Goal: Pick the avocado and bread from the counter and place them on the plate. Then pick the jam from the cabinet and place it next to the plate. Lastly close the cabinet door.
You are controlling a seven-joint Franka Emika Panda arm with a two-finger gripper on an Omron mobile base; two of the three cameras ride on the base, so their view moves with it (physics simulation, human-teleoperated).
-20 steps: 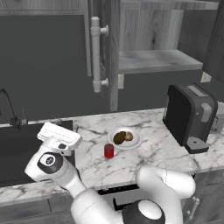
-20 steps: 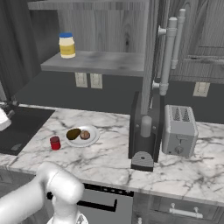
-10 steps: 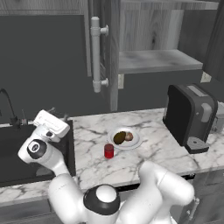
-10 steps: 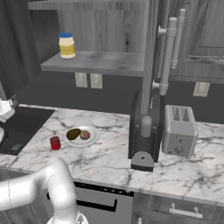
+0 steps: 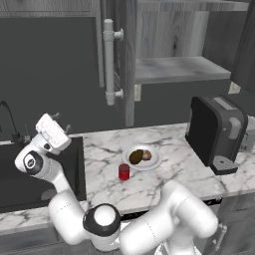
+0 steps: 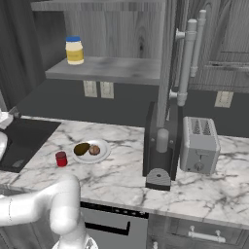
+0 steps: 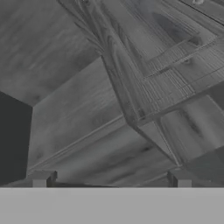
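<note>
The white plate sits on the marble counter. On it lie the dark avocado and the pinkish bread. The red jam stands upright on the counter just in front of the plate, apart from its rim. My gripper is raised above the sink at the left, well away from all of them, open and empty, facing dark wood-grain panels. The cabinet door stands swung open, edge-on, with its white bar handle.
The dark sink lies under the hand, and its faucet stands to the left of the hand. A black coffee machine and a toaster stand to the right. A yellow jar with a blue lid sits on the cabinet shelf.
The arm has swung left and upward, carrying the open hand from beside the counter's edge to over the sink. Plate, food, jam and door have not moved.
</note>
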